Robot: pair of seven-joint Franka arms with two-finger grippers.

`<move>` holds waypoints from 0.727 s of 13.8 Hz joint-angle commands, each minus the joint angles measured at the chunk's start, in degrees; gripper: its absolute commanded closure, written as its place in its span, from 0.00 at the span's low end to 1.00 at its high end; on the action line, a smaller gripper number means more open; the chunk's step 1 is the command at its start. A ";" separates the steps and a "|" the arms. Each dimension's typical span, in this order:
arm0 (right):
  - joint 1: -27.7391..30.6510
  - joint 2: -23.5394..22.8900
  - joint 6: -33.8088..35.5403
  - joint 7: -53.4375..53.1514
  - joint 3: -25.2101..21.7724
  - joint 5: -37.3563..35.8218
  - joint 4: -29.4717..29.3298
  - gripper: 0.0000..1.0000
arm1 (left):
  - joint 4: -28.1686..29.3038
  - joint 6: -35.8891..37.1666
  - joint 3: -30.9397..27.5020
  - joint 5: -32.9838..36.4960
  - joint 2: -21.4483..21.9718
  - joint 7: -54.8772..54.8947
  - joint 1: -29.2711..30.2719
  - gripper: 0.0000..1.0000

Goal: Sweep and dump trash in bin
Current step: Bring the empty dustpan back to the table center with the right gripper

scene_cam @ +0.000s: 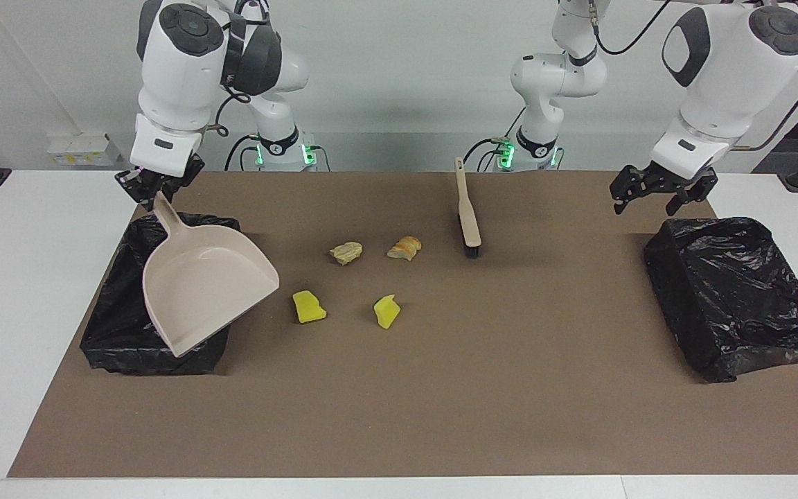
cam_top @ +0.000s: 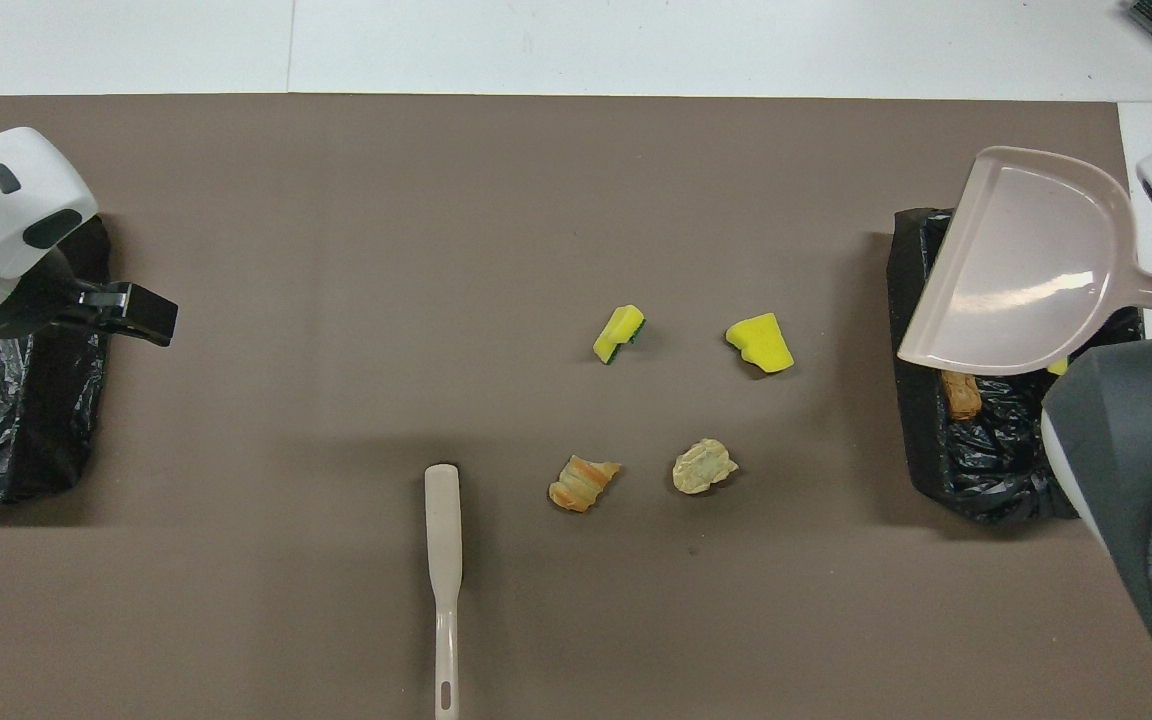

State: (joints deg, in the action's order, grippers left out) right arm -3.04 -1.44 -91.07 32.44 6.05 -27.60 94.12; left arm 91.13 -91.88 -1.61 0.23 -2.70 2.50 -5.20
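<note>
Overhead view alone shows trash (cam_top: 960, 393) inside bin (cam_top: 911, 300) under dustpan (cam_top: 1021, 265).

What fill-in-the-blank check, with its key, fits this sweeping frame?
1. The right pincer holds the ____ by its handle over a black-lined bin.
2. ____ pieces of trash lie loose on the brown mat.
3. The brush lies on the mat, held by ____ pincer.
4. The left pincer hangs over the mat beside the other ____.

Missing words: dustpan; four; neither; bin
</note>
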 commanded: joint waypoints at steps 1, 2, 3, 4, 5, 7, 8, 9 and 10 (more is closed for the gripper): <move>-0.30 -0.76 1.78 -8.93 0.10 4.91 -2.18 1.00 | 1.06 -1.55 0.56 -0.85 0.59 1.10 0.54 0.00; -0.47 -1.63 1.78 -12.63 0.19 6.06 -3.14 1.00 | 1.15 -1.90 0.56 -0.85 0.68 1.37 0.45 0.00; -2.39 -2.86 1.26 -18.32 0.19 7.81 -4.02 1.00 | 1.85 -1.99 0.56 -0.85 1.03 1.54 0.54 0.00; -3.89 -3.91 0.99 -23.25 0.19 9.04 -4.64 1.00 | 2.12 -2.16 0.56 -0.85 1.03 1.63 0.89 0.00; -5.03 -6.01 0.90 -28.34 0.19 9.67 -6.73 1.00 | 2.29 -2.77 0.56 -0.85 1.03 1.63 0.89 0.00; -8.72 -9.53 0.90 -36.44 0.19 11.77 -10.51 1.00 | 2.56 -3.31 0.56 -0.85 1.12 1.11 0.89 0.00; -10.13 -11.12 0.90 -41.18 0.19 13.00 -12.19 1.00 | 2.82 -3.22 0.56 -0.85 1.20 1.45 0.98 0.00; -12.32 -13.39 0.29 -46.88 0.19 13.88 -13.59 1.00 | 3.78 -3.22 0.56 -0.85 1.90 1.63 0.98 0.00; -13.90 -16.20 -1.02 -51.12 0.19 14.15 -15.87 1.00 | 3.88 -3.39 0.56 -0.85 1.91 1.55 0.98 0.00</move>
State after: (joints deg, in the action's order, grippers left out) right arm -14.82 -12.03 -91.38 -11.65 6.39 -15.23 84.43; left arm 92.20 -93.55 -1.20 -0.07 -2.68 3.15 -4.76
